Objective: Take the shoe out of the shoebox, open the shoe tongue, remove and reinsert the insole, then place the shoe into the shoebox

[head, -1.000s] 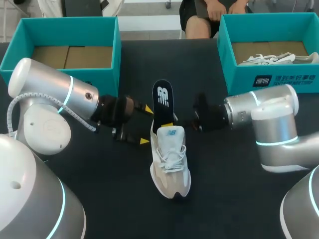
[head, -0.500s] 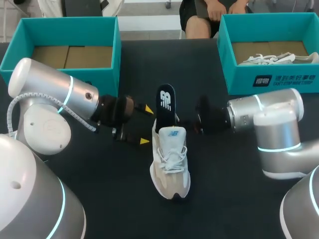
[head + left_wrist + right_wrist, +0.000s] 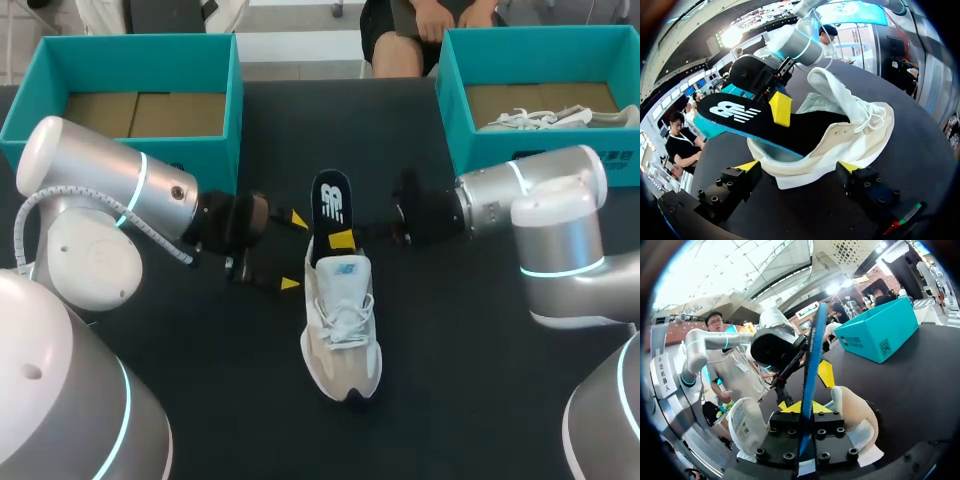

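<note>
A white and beige shoe (image 3: 340, 325) stands on the dark table, toe toward me. A black insole (image 3: 331, 203) with a white logo sticks up out of its heel opening. My right gripper (image 3: 343, 240) comes in from the right and is shut on the insole; in the right wrist view the insole (image 3: 811, 360) runs edge-on between the fingers of the right gripper (image 3: 806, 407). My left gripper (image 3: 294, 251) is open beside the heel on the left. In the left wrist view the shoe (image 3: 850, 125) and insole (image 3: 740, 116) lie just ahead of the left gripper (image 3: 799, 167).
A teal shoebox (image 3: 140, 42) with a cardboard floor stands at the back left. A second teal shoebox (image 3: 480, 165) at the back right holds another white shoe (image 3: 560, 118). Dark table lies bare in front of the shoe.
The insole's top has come down a little and shifted slightly right. My right gripper has changed its hold on the insole and sits a bit farther back. The left arm has not moved.
</note>
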{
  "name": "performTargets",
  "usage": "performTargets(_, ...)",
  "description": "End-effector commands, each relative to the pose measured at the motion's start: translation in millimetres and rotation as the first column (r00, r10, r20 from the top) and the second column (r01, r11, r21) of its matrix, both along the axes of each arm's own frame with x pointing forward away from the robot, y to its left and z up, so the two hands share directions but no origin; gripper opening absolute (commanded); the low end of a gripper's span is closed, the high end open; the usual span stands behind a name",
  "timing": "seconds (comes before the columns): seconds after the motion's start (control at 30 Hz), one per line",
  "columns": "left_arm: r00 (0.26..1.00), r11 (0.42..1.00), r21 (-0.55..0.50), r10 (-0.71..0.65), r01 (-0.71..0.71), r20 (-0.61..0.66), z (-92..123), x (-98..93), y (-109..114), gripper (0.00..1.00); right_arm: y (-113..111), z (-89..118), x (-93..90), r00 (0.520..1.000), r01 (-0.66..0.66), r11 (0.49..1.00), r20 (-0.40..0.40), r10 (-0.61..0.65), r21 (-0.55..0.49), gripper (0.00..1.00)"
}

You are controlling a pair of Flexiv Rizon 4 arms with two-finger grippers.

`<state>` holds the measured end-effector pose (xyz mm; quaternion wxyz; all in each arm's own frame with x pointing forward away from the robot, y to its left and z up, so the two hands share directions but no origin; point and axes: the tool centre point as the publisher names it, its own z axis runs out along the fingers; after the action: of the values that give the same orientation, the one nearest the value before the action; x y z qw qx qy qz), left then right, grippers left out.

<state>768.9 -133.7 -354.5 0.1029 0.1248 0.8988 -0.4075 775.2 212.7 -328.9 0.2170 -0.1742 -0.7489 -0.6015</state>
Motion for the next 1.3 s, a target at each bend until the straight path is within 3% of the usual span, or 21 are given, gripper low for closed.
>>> performTargets(0.03, 1.000, 1.000, 0.004, 0.001, -0.001, 0.001, 0.1, -0.4, -1.1, 1.00, 5.7, -11.4, -5.4, 0.999, -0.027, 1.000, -0.032, 0.027, 0.002, 0.00)
performTargets(0.23, 1.000, 1.000, 0.004, 0.001, -0.001, 0.001, 0.1, -0.4, -1.1, 1.00, 3.7, -21.9, -33.8, 0.995, -0.017, 1.000, -0.101, 0.016, -0.008, 0.00)
performTargets(0.43, 1.000, 1.000, 0.004, 0.001, -0.001, 0.001, 0.1, -0.4, -1.1, 1.00, 0.2, -19.2, -34.9, 0.995, -0.005, 1.000, -0.102, 0.003, -0.020, 0.00)
performTargets(0.53, 1.000, 1.000, 0.004, 0.001, -0.001, 0.001, 0.1, -0.4, -1.1, 1.00, -0.1, -12.7, -27.7, 0.997, 0.001, 1.000, -0.071, -0.003, -0.027, 0.26)
performTargets(0.57, 1.000, 1.000, 0.004, 0.001, -0.001, 0.001, 0.1, -0.4, -1.1, 1.00, 0.4, -10.1, -25.1, 0.998, 0.000, 1.000, -0.062, -0.002, -0.026, 0.30)
performTargets(0.73, 1.000, 1.000, 0.004, 0.001, -0.001, 0.001, 0.1, -0.4, -1.1, 1.00, 2.2, 1.8, -11.3, 1.000, -0.011, 0.999, -0.014, 0.011, -0.036, 0.32)
performTargets(0.97, 1.000, 1.000, 0.004, 0.001, -0.001, 0.001, 0.1, -0.4, -1.1, 1.00, 4.1, 9.4, 7.7, 0.999, -0.032, 0.999, 0.020, 0.033, -0.041, 0.29)
performTargets(1.0, 1.000, 1.000, 0.004, 0.001, -0.001, 0.001, 0.1, -0.4, -1.1, 1.00, 4.4, 8.8, 8.7, 0.999, -0.038, 0.998, 0.019, 0.039, -0.041, 0.25)
performTargets(1.03, 1.000, 1.000, 0.004, 0.001, -0.001, 0.001, 0.1, -0.4, -1.1, 1.00, 5.0, 6.6, 9.4, 0.999, -0.047, 0.998, 0.010, 0.048, -0.042, 0.09)
performTargets(1.07, 1.000, 1.000, 0.004, 0.001, -0.001, 0.001, 0.1, -0.4, -1.1, 1.00, 5.4, 4.4, 8.8, 0.999, -0.054, 0.998, 0.001, 0.054, -0.045, 0.01)
performTargets(1.3, 1.000, 1.000, 0.004, 0.001, -0.001, 0.001, 0.1, -0.4, -1.1, 1.00, 7.4, -10.2, -13.0, 0.995, -0.072, 0.996, -0.076, 0.068, -0.052, 0.00)
